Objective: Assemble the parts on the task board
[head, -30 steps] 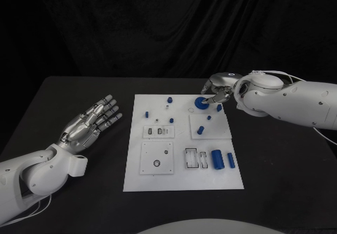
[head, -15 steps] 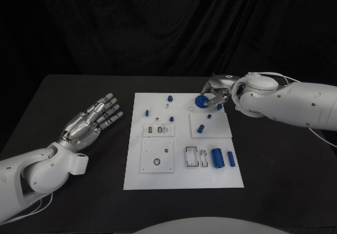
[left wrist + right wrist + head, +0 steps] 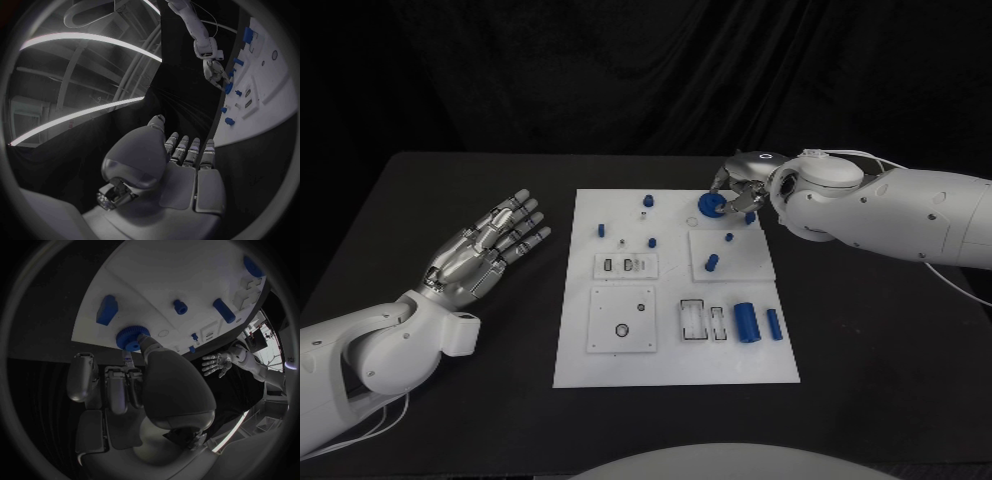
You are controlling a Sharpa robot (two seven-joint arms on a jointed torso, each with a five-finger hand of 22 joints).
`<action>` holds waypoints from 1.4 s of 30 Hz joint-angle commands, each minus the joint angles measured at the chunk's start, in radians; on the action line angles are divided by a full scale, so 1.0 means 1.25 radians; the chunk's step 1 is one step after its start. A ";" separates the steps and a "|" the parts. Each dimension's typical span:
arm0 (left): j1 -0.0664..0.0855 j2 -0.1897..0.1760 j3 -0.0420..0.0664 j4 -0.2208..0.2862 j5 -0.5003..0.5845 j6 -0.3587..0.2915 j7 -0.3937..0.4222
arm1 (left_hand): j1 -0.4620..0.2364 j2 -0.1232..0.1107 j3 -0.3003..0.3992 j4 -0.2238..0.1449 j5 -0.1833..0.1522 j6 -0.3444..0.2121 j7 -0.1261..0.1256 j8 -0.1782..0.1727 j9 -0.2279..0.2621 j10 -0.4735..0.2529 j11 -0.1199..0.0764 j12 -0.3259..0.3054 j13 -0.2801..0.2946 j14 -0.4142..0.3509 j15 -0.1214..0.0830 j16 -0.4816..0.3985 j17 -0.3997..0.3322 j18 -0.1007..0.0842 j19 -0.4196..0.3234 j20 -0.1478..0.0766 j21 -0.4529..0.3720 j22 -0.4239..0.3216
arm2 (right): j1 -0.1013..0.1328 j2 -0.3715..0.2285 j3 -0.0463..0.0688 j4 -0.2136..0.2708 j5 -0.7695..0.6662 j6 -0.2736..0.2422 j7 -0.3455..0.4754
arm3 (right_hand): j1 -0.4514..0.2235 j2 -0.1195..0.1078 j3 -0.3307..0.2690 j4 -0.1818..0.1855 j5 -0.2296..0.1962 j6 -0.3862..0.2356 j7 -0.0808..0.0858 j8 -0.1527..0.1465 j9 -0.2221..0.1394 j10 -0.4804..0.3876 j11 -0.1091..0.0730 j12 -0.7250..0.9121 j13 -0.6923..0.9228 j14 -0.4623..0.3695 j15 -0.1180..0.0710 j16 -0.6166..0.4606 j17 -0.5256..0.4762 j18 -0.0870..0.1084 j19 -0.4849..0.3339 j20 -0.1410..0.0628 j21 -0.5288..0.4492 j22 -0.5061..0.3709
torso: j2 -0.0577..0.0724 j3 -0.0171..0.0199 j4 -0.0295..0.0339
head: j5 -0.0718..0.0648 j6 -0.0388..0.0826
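The blue toothed wheel [image 3: 713, 205] sits at the task board's [image 3: 675, 370] far edge, about one o'clock from board centre. My right hand [image 3: 744, 180] pinches it, fingers [image 3: 149, 344] on its rim, so this hand is nearer. My left hand [image 3: 485, 248] hovers spread and empty over the worktop [image 3: 877, 350], toward nine o'clock.

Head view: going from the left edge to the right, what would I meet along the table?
Open silver left robot hand → white rectangular task board → round blue knurled part → silver right robot hand pinching that part.
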 commanded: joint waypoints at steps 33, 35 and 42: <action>-0.003 0.013 0.001 -0.015 0.009 0.022 0.037 | 0.004 0.000 0.009 0.000 0.004 0.001 0.010 0.005 0.001 0.000 -0.005 0.006 0.001 0.004 0.006 0.005 0.001 -0.008 0.002 0.005 0.004 0.001 | 0.039 0.102 -0.006 0.057 -0.035 -0.068 0.066 | -0.030 0.020 0.011 -0.014 0.140 0.005 -0.022 0.228 0.183 0.083 -0.023 0.002 0.211 0.083 -0.025 0.002 0.210 -0.004 0.031 -0.020 0.011 0.068 | 0.001 -0.0015 0.0005 | 0.004 0.003; -0.003 0.014 0.001 -0.016 0.009 0.022 0.037 | 0.004 0.000 0.009 0.000 0.004 0.001 0.010 0.005 0.001 0.000 -0.005 0.006 0.001 0.004 0.006 0.005 0.001 -0.008 0.002 0.005 0.004 0.001 | 0.036 0.118 -0.006 0.046 -0.035 -0.057 0.069 | -0.031 0.020 0.012 -0.014 0.142 0.001 -0.021 0.227 0.183 0.083 -0.022 0.002 0.211 0.083 -0.024 0.002 0.210 -0.004 0.031 -0.020 0.011 0.068 | 0.001 -0.0017 0.0015 | 0.004 0.003; -0.003 0.018 0.001 -0.020 0.009 0.024 0.035 | 0.004 0.000 0.009 0.000 0.004 0.001 0.010 0.005 0.001 0.000 -0.005 0.006 0.001 0.004 0.006 0.005 0.001 -0.008 0.002 0.005 0.004 0.001 | 0.024 0.157 -0.006 0.010 -0.035 -0.023 0.072 | -0.035 0.019 0.015 -0.012 0.143 -0.009 -0.018 0.222 0.182 0.083 -0.020 0.002 0.211 0.083 -0.023 0.002 0.210 -0.003 0.029 -0.019 0.008 0.066 | 0.001 -0.0027 0.0053 | -0.001 0.001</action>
